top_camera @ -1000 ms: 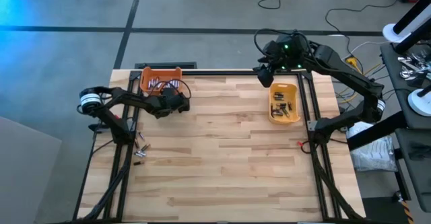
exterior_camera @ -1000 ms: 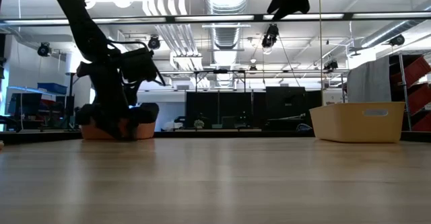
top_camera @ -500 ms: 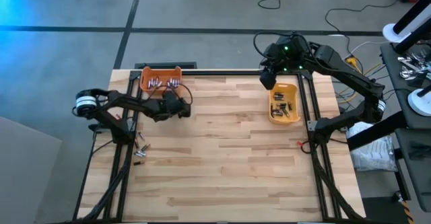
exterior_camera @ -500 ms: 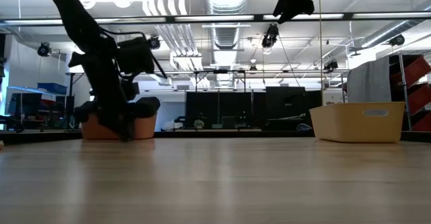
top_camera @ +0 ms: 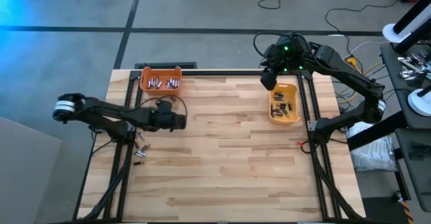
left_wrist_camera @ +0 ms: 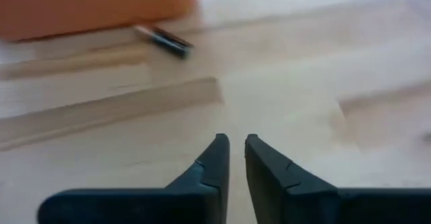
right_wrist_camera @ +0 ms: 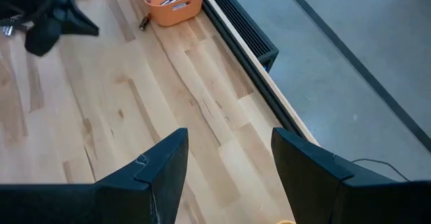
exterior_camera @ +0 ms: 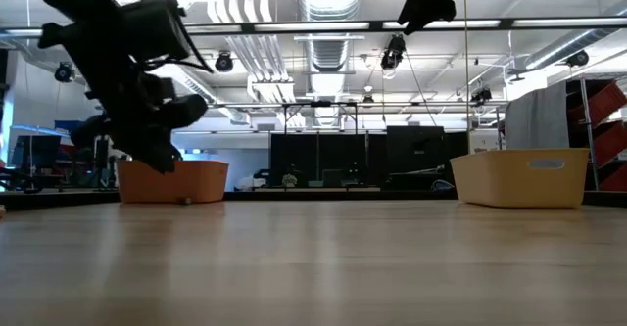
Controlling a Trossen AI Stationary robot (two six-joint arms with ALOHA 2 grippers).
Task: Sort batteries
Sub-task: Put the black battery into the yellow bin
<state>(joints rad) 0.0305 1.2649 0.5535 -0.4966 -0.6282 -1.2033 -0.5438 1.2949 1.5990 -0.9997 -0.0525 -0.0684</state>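
Left arm has swung off the orange bin (top_camera: 160, 81). Left pincer (left_wrist_camera: 236, 158) nearly closed, empty. Right pincer (right_wrist_camera: 229, 162) open, parked above the yellow bin (top_camera: 291, 89). Loose batteries (top_camera: 141, 145) lie at the left edge; looks like re-approach for the next pick: open, descend.

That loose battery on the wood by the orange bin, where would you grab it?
Probably grip the battery at its middle, from straight above, a finger on each long side: it is a slim cylinder lying flat beside the orange bin.
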